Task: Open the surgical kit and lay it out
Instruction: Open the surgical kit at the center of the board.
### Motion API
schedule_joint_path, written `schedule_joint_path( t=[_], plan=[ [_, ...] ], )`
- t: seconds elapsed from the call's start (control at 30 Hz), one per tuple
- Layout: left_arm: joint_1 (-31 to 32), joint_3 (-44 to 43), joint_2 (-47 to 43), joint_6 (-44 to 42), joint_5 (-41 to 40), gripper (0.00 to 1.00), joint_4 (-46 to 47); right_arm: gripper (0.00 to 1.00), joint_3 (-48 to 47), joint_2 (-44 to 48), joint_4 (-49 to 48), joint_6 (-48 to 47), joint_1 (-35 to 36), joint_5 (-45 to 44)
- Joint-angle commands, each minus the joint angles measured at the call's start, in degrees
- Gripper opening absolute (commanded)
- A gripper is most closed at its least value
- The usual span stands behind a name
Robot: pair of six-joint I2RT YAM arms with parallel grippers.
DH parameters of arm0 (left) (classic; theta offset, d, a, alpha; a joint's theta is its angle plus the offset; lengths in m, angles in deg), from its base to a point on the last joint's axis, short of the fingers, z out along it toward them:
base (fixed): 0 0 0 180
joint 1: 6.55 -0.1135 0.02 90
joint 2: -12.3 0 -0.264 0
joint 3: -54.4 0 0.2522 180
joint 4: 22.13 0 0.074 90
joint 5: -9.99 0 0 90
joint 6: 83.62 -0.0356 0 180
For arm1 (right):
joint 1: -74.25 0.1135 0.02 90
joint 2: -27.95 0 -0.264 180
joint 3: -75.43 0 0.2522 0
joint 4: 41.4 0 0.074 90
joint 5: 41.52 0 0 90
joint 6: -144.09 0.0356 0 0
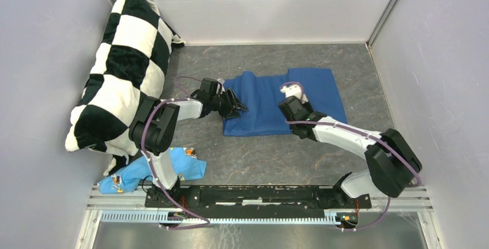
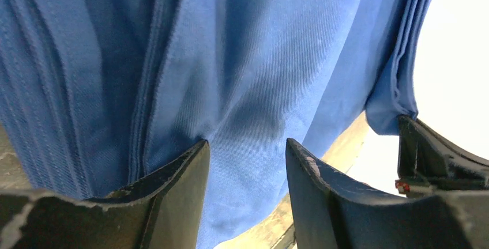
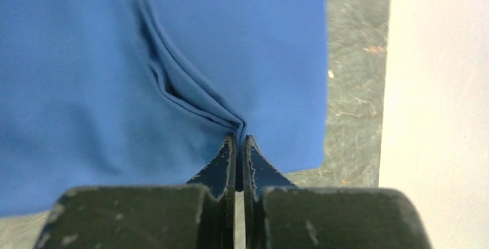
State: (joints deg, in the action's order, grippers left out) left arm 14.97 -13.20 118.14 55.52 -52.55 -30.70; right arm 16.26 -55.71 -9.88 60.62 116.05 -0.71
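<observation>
The surgical kit's dark blue cloth wrap [image 1: 266, 104] lies folded on the grey floor mid-table. My left gripper [image 1: 238, 108] sits at the wrap's left edge. In the left wrist view it [image 2: 248, 145] is open, and the wrap [image 2: 242, 64] lies beneath its fingers [image 2: 179, 174]. My right gripper [image 1: 287, 94] is moving above the wrap's middle right. In the right wrist view it [image 3: 239, 139] is shut, pinching a ridge of the wrap [image 3: 173, 82] near the cloth's corner.
A black-and-white checkered pillow [image 1: 124, 59] leans against the left wall. A light blue patterned cloth scrap [image 1: 147, 174] lies by the left arm's base. Walls close in the back and both sides. The metal rail [image 1: 259, 194] runs along the near edge.
</observation>
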Motion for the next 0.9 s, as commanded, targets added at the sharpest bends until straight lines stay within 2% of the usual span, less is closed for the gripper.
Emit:
schedule_joint_path(
  t=[0.0,0.17,0.3,0.37,0.43,0.5,0.6,0.7,0.73,0.8,0.87],
  plan=[
    [-1.66,2.69,2.78,4.14,0.16,0.60,2.32,0.00,2.26,7.98,-3.00,1.45,-10.43,-3.55],
    [-1.97,2.02,2.54,2.42,-0.90,0.61,1.15,0.00,3.76,16.01,-7.48,1.30,-29.25,-4.58],
    [-2.56,0.36,2.97,0.42,-1.35,0.62,-0.57,0.01,3.60,16.32,-12.98,-1.53,-44.92,-3.23],
    [-2.74,-1.12,2.52,-1.80,-2.52,0.63,-2.61,0.21,1.26,13.06,-12.93,-0.87,-52.78,1.34],
    [-2.77,-2.65,1.34,-4.36,-3.74,0.64,-4.69,0.40,-5.56,7.57,-7.46,0.60,-58.06,6.48],
    [-2.71,-3.58,-0.88,-6.46,-5.15,0.67,-6.54,0.64,-14.06,1.85,0.63,0.78,-58.76,10.42],
    [-2.63,-4.88,-5.51,-9.88,-8.22,0.74,-8.71,0.78,-20.07,-0.62,7.04,-0.62,-55.32,12.91],
    [-2.56,-6.21,-9.75,-14.16,-12.37,0.84,-11.13,0.89,-15.24,5.01,4.04,-1.82,-50.60,13.92],
    [-2.54,-6.33,-10.90,-14.92,-13.36,0.86,-11.51,0.92,-12.42,7.04,2.49,-1.42,-49.19,17.01],
    [-2.47,-6.27,-12.43,-15.66,-14.78,0.91,-11.82,0.98,-6.81,10.94,-2.23,-0.38,-48.07,31.86],
    [-2.47,-6.68,-12.92,-16.48,-15.59,0.93,-12.23,0.98,-2.02,12.10,-6.18,1.24,-47.40,43.60]
  ],
)
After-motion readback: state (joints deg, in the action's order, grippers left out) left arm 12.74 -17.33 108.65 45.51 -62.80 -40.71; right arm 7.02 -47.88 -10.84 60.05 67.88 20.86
